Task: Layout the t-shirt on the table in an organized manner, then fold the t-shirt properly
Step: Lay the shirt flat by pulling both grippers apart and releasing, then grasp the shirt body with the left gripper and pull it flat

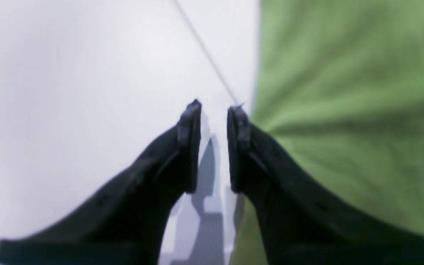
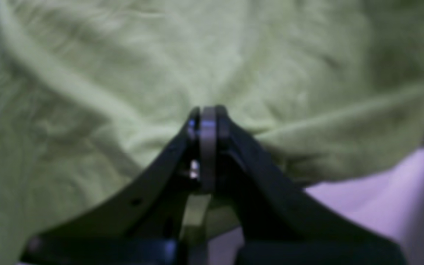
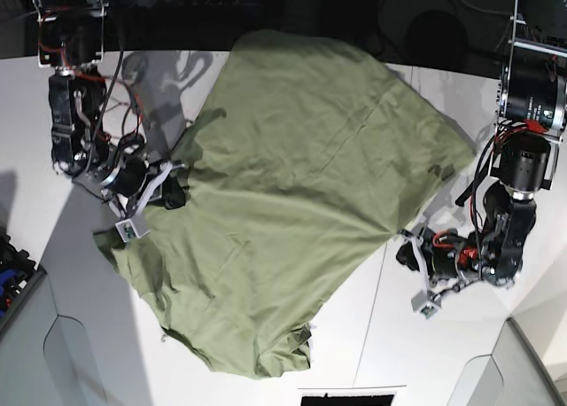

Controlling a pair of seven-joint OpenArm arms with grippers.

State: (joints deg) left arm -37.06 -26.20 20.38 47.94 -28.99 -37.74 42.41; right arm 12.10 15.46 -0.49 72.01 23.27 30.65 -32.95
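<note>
The soft green short-sleeved t-shirt (image 3: 292, 211) lies spread out on the big flat white worktop (image 3: 443, 335). It fills the middle and reaches the far edge. In the base view, the right arm's black tool (image 3: 174, 193) is on the left, at the shirt's edge. The left arm's black tool (image 3: 407, 253) is on the right, just beside the shirt's other edge, over bare worktop.

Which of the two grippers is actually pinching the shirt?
The right gripper, shut on a fold of the t-shirt. The left gripper has parted, empty jaws over the table beside the shirt's edge.
</note>
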